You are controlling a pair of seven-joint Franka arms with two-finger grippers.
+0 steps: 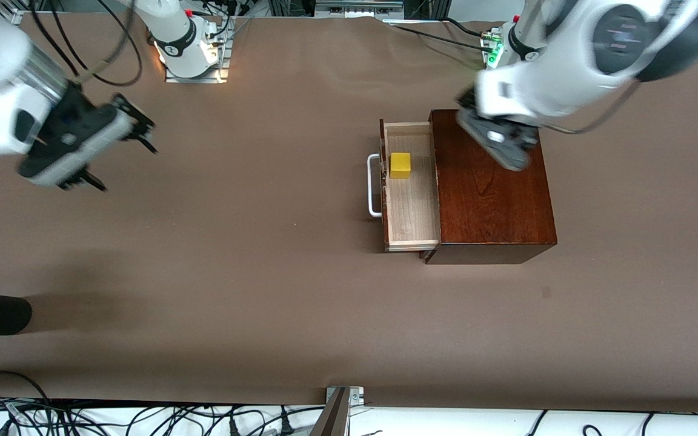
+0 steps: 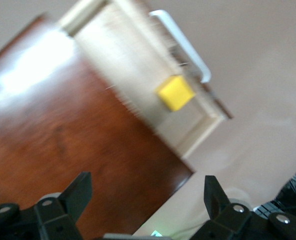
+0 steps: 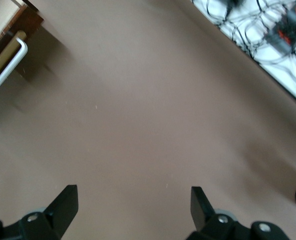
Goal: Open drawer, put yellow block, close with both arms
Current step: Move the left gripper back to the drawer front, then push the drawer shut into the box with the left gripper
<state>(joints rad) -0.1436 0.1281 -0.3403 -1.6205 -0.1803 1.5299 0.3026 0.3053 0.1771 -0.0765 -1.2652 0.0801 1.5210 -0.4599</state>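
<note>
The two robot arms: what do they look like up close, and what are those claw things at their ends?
Both are glossy white, rounded, jointed arms with black joint caps and black cables trailing from their bases. Each ends in a black and grey hand: the right hand and the left hand each carry two short black fingers.

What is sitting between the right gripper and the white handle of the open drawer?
Nothing visible. Only bare brown table lies between the open right gripper, up over the right arm's end of the table, and the white bar handle of the pulled-out pale-wood drawer holding the small yellow block.
</note>
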